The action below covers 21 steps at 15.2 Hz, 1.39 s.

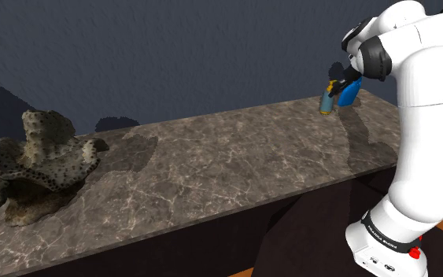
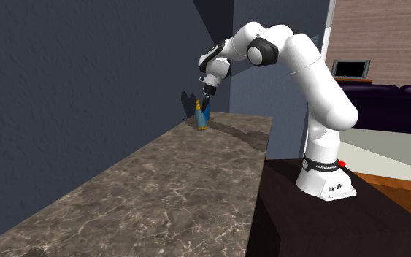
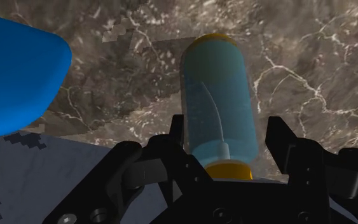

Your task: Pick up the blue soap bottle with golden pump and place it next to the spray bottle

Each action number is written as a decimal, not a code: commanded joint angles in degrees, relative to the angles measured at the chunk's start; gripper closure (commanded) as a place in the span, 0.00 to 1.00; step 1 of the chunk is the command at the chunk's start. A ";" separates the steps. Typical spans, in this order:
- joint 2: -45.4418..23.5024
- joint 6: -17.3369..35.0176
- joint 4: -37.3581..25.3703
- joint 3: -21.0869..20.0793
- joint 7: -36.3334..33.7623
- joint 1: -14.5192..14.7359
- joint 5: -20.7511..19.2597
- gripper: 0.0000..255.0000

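1. Over at the wall end of the brown, white-veined stone-look counter [image 1: 212, 157], the translucent pale-blue cylindrical soap bottle with golden pump [image 3: 219, 95] stands upright, just beside the opaque bright-blue rounded spray bottle [image 3: 15, 70].
2. My all-black two-finger gripper [image 3: 227, 130] is angled down over it with fingers spread either side of the body. One finger looks right up against it and the other shows a clear gap, so I'd say nothing is clamped.
3. My read: it's either the moment before the squeeze or the let-go after placing. With the bottle parked by the sprayer, I lean towards let-go.
4. If so, the next move calls for backing straight out along the fingers with no sideways drift. A tall thin bottle like that tips easily.
5. Textures: the bottle is smooth and see-through, with its dip tube visible inside. The counter has a slight sheen. A knobbly, speckled grey coral-shaped ornament [image 1: 31, 161] sits well apart at the other end.
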<state>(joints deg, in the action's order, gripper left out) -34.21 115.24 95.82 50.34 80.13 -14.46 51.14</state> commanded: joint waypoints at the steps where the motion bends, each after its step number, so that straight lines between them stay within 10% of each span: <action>1: -0.01 0.03 0.01 -0.01 0.02 -0.01 0.02 1.00; 3: -0.01 0.03 0.01 -0.01 0.02 -0.01 0.02 1.00; 4: -0.01 0.03 0.01 -0.01 0.02 -0.01 0.02 0.00; 21: 3.73 -4.01 -1.28 2.73 -1.68 0.51 -3.61 0.00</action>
